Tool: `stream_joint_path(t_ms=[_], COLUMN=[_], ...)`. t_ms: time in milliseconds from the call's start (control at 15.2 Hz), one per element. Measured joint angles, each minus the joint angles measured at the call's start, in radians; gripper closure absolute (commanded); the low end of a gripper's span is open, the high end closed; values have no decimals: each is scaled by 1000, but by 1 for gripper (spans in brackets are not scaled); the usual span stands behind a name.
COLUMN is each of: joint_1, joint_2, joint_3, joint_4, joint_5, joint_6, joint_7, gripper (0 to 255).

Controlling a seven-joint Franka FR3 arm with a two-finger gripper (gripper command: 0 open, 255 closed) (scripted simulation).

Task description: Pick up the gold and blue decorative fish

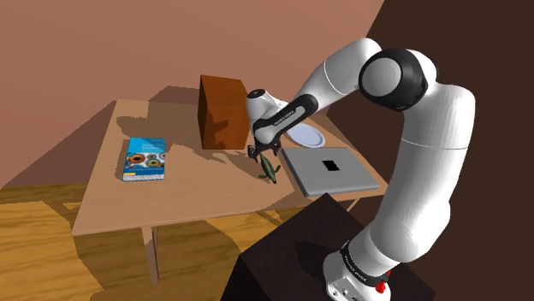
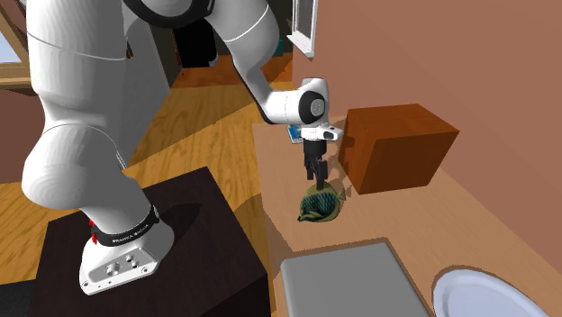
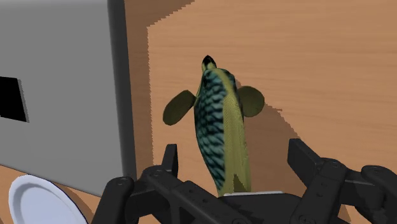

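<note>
The fish [image 3: 219,127] has a blue-green back with dark scale markings, olive-gold flanks, 2 rounded olive fins and a dark snout. It lies on the wooden table [image 1: 111,205] near the edge closest to the stand [image 1: 291,256]. It sits between the brown box [image 1: 224,111] and the flat grey slab [image 1: 329,171], which bears a black rectangle, and it touches neither.

On the shoulder view's left, a blue-covered book [image 1: 145,159] lies well apart from the fish. A white plate [image 1: 305,136] sits just beyond the slab's far side. The floor is wooden planks and the walls are reddish brown. A window [image 2: 306,27] shows at the far end in the second exterior view.

The arm rises from the stand, bends high, and reaches down toward the shoulder view's left, with the hand pointing down at the table. The gripper [image 3: 234,159] hangs just above the fish's tail end. Its 2 fingers [image 3: 168,162] are spread apart on either side of the body and do not touch it.
</note>
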Motion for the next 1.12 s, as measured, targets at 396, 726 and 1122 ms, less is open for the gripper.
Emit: stream_joint_path(t_ms=[396,726,1122], joint_1=[4,4,1], joint_2=[42,43,18], joint_3=[-9,-8,-4], joint_4=[7,9,2], joint_5=[-17,-17,-8], joint_6=[32,34,14], joint_7=[20,21,8], gripper=[255,255,255])
